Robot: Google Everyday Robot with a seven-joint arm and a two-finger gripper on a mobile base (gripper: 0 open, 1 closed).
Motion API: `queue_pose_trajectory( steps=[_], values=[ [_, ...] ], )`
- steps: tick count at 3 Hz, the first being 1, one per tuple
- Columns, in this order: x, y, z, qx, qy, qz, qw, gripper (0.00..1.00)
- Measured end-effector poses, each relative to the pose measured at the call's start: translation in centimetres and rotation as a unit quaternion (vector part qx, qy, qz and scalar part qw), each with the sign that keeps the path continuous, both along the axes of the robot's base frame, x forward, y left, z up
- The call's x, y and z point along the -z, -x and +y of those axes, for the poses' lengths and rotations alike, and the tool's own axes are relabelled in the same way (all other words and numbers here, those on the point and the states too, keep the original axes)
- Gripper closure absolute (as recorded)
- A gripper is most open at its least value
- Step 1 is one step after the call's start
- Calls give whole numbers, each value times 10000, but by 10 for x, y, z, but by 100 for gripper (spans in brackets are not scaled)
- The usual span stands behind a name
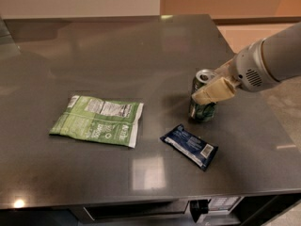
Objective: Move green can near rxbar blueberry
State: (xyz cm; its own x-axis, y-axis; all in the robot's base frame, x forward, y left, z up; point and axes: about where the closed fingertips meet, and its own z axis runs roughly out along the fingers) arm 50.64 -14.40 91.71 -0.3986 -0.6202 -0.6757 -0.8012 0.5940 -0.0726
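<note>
The green can (202, 108) stands upright on the dark grey counter (117, 51), its silver top showing. My gripper (210, 91) comes in from the right on a white arm and is shut on the can's upper side; one beige finger (214, 91) lies across its front. The rxbar blueberry (189, 146), a flat navy wrapper with a white patch, lies just in front of and a little left of the can, a short gap apart.
A flat green-and-white chip bag (99, 120) lies on the counter's left half. The counter's right edge (263, 121) runs just behind the arm, and its front edge lies below the bar.
</note>
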Motion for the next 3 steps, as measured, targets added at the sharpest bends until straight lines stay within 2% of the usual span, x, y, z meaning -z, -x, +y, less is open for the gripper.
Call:
queue_pose_trajectory(
  steps=[1,3],
  values=[
    [9,19,-1,84,60,-40,9999,100],
    [24,36,-2,62,69,-221,9997,51]
  ],
)
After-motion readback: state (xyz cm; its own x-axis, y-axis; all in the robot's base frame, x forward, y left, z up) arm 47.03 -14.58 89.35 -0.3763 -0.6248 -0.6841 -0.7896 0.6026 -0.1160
